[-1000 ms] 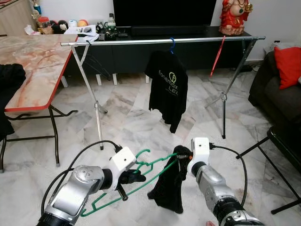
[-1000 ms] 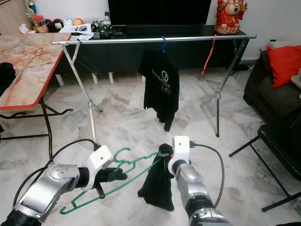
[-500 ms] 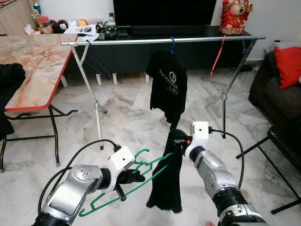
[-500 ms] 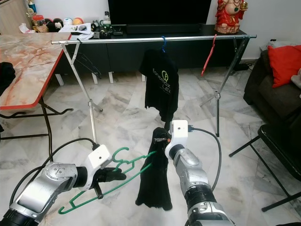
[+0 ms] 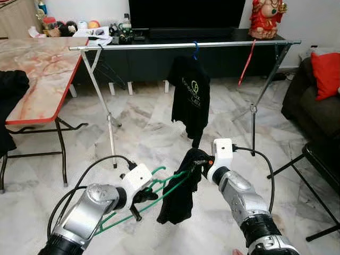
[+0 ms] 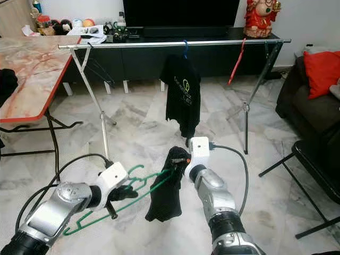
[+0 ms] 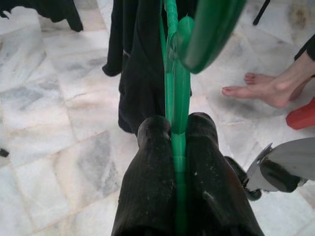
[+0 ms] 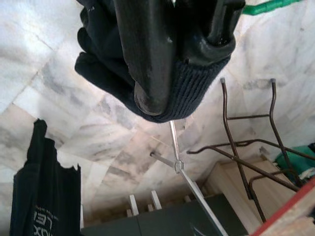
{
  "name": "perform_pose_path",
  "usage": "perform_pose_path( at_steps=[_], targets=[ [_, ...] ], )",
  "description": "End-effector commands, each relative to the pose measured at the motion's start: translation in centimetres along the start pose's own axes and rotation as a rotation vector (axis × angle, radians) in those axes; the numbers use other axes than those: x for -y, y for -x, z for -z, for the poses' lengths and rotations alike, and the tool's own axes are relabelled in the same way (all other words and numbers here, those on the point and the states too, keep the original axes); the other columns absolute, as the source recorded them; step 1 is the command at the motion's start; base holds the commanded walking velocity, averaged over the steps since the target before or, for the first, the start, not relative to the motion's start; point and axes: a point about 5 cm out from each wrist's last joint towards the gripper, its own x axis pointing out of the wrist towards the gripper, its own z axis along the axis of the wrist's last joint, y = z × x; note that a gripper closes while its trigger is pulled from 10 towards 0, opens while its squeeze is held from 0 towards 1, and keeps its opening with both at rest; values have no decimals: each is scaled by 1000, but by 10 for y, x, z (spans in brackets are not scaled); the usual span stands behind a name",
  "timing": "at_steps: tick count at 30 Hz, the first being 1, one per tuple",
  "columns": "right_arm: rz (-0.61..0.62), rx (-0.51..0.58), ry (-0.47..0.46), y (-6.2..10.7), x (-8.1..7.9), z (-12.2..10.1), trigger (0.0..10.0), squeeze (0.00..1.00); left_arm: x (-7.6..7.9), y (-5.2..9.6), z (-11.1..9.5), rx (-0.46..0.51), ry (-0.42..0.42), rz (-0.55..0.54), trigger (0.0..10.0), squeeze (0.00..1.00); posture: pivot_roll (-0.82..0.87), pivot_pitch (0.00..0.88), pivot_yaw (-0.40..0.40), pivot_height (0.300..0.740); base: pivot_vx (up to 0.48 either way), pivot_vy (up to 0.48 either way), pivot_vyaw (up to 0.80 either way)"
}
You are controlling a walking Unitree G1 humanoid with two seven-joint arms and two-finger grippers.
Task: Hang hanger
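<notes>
Low in the frame, left of centre: left tool (image 5: 142, 195) clenched on the green hanger (image 5: 159, 192), fingers (image 7: 155, 162) pinching its bar from both sides in the left wrist view; hanger tilted, hook end up toward the middle, long bar running down to the lower left. Just right of it, at centre: right tool (image 5: 201, 161) clamped on a bunch of black garment (image 5: 180, 186), cloth drooping below and behind the hanger's upper arm; dark knit fabric gripped between the fingers (image 8: 147, 54) in the right wrist view. Across the upper part of the frame: metal clothes rail (image 5: 159, 46), well apart from both tools, carrying a black T-shirt (image 5: 191, 98) on a blue hook near the middle and a red hanger (image 5: 245, 65) toward the right. Marble-patterned desk (image 5: 37, 74) at the left edge; bare foot (image 7: 268, 88) of a person on the floor in the left wrist view. Step in hand, by the look of it: dressing the hanger, garment not yet seated on both shoulders. Next move likely calls for spreading the cloth along the hanger, then raising the hook and carrying it forward to a free stretch of rail, probably between the T-shirt and the left stand.
</notes>
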Motion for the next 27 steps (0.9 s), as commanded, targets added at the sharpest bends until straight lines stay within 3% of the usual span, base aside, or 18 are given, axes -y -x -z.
perform_pose_path(
  at_steps=[1,10,13,16,17,20,25,27],
  targets=[
    [-8,17,20,1,-1,-5,10000,0,-1,2,-4,30,-12,-4,10000,0,69,89,-21,740,0,0,0],
    [-83,83,42,1,-12,-23,10000,0,0,0,-7,51,-14,9,10000,0,69,87,-19,740,0,0,0],
    [-206,175,24,4,-34,-49,10000,0,3,0,-7,53,-14,32,10000,0,63,86,-17,740,0,0,0],
    [-262,204,19,7,-44,-57,10000,0,4,-1,-6,50,-14,34,10000,0,61,85,-17,740,0,0,0],
    [-301,201,55,9,-50,-59,10000,0,4,-1,-6,49,-16,35,10000,0,61,84,-17,740,0,0,0],
    [-233,118,125,7,-42,-45,10000,0,4,-2,-6,47,-17,39,10000,0,60,81,-19,740,0,0,0],
    [-5,-14,95,6,-6,-14,10000,0,1,-1,-5,43,-19,10,10000,0,66,80,-22,740,0,0,0],
    [16,-22,85,7,-3,-12,10000,0,0,0,-5,41,-19,7,10000,0,67,82,-22,740,0,0,0]
  ],
)
